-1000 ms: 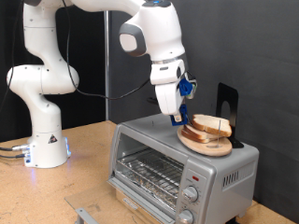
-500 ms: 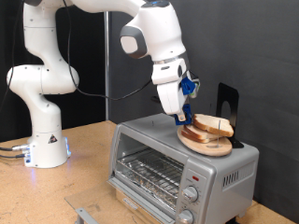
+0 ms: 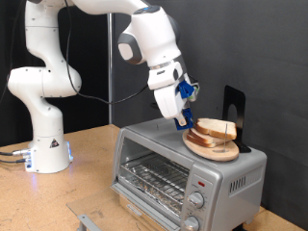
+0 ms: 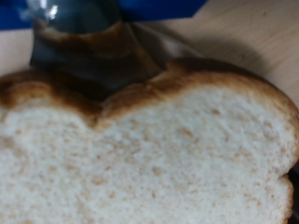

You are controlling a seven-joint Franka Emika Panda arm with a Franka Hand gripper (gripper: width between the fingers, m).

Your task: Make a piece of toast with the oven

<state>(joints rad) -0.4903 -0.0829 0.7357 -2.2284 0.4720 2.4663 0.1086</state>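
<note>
The oven point(image 3: 164, 168) is a silver toaster oven with its glass door open and the wire rack showing inside. On its top stands a round wooden plate point(image 3: 217, 151) with a few bread slices. My gripper point(image 3: 185, 123) is tilted at the plate's left edge in the exterior view, closed on the uppermost slice, the piece of toast point(image 3: 214, 127). In the wrist view the toast point(image 4: 159, 149) fills the picture. One dark finger point(image 4: 84, 42) lies over its brown crust and the other finger is hidden behind the slice.
A black upright stand point(image 3: 234, 106) is behind the plate on the oven top. The oven's knobs point(image 3: 197, 200) are at its right front. The arm's white base point(image 3: 48, 144) stands on the wooden table at the exterior view's left.
The wrist has swung and tilted towards the exterior view's left, while the fingertips have stayed at the bread's edge. The plate and the oven have not moved.
</note>
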